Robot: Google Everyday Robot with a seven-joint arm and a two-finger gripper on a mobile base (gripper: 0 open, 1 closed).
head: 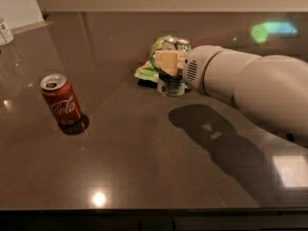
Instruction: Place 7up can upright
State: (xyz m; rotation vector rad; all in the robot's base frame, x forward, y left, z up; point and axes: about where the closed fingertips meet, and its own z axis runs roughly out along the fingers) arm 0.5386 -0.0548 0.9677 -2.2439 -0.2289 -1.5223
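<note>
The 7up can (171,84), silvery with green bands, stands upright at the middle back of the dark table (144,167). Its base is at or just above the surface and its open top shows behind my fingers. My gripper (171,64) comes in from the right on a thick white arm and is shut on the can. One yellowish finger (167,61) covers the can's upper front. The can's logo is hidden.
A green snack bag (150,67) lies right behind and to the left of the can, touching or nearly touching it. A red Coca-Cola can (60,100) stands upright at the left. A small white container (5,31) sits at the far left edge.
</note>
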